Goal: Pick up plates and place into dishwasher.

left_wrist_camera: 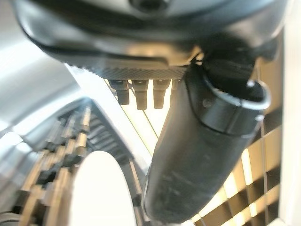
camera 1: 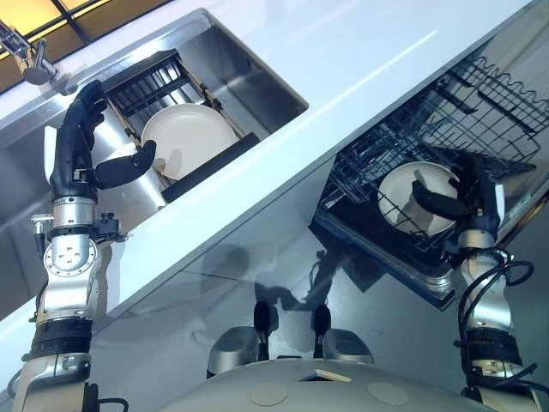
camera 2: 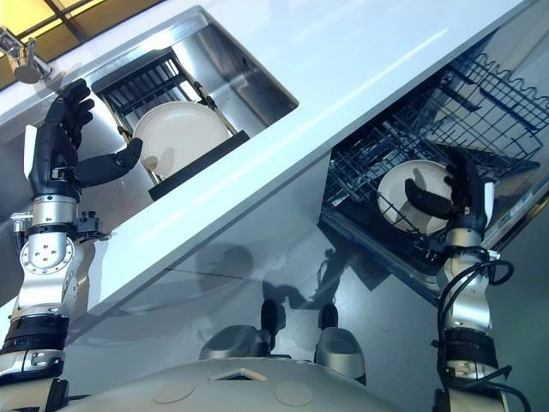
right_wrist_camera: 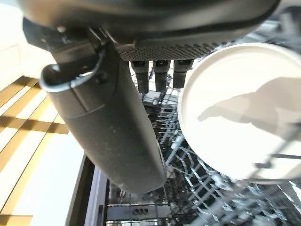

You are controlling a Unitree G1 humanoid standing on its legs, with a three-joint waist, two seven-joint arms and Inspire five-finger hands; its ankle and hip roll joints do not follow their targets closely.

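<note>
A white countertop (camera 1: pixel 360 60) runs across the scene, with a steel sink (camera 1: pixel 249 77) sunk into it on the left and an open dishwasher below its edge on the right, its dark wire rack (camera 1: pixel 480 103) pulled out. In the sink a black dish rack (camera 1: pixel 154 81) holds a white plate (camera 1: pixel 189 137) lying nearly flat, face up, so it can be taken by the rim. The left hand (camera 1: pixel 77 154) is raised just beside this plate, fingers straight and spread wide, thumb (camera 1: pixel 124 167) stretched toward the rim; nothing is held, and contact between thumb and plate cannot be confirmed. The left wrist view shows the plate edge past the thumb with a gap.

A second plate (camera 1: pixel 420 197) lies face up in the dishwasher rack, so it is judged as already loaded. The right hand (camera 1: pixel 467 202) is at this plate, thumb across its face and fingers at the rim; in the right wrist view the fingers are seen straight and apart from the plate, so the hold is judged released or nearly so.

A tap (camera 1: pixel 34 60) stands at the far corner of the sink, near the left hand. The sink wall and the dish rack's frame are judged the main obstacles to lifting the remaining plate; the counter edge lies between sink and dishwasher
</note>
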